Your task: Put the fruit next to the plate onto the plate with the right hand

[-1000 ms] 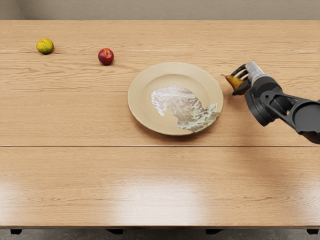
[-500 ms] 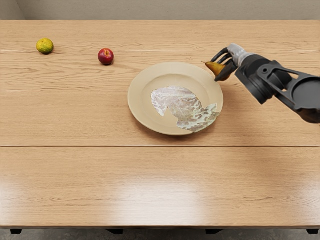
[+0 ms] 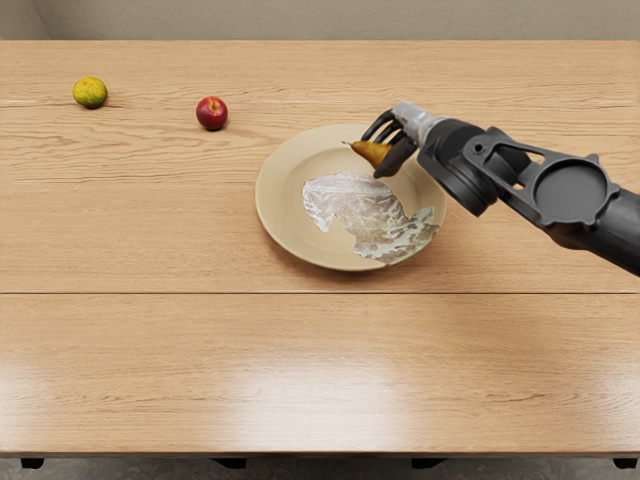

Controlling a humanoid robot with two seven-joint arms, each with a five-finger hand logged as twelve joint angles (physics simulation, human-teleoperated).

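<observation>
- Yellow-brown, the pear [image 3: 371, 152] is clamped in the curled fingers of the right robot hand [image 3: 397, 136], a little right of centre in the upper half of the frame. The arm comes in from the right edge.
- The pear hangs over the upper part of the tan plate [image 3: 285, 215], inside its rim. It looks lifted, but I cannot tell for sure whether it touches the plate.
- The step in hand, as I judge it, is lowering the fruit and setting it down.
- Bring the hand down until the pear's underside meets the plate before loosening the grip. Dropped from a height, a tapered fruit would likely roll in an arc toward the rim.
- Aim slightly further in, toward the grey-white mottled patch [image 3: 372, 215] at the plate's middle, where the shallow dish should hold it.
- Open the fingers slowly, then lift away up and to the right, so no fingertip drags the stem.
- The red apple [image 3: 211, 112] and the yellow-green citrus [image 3: 90, 92] lie well apart on the wooden surface [image 3: 200, 340], upper left, and are no hindrance.
- The left arm is out of view.
</observation>
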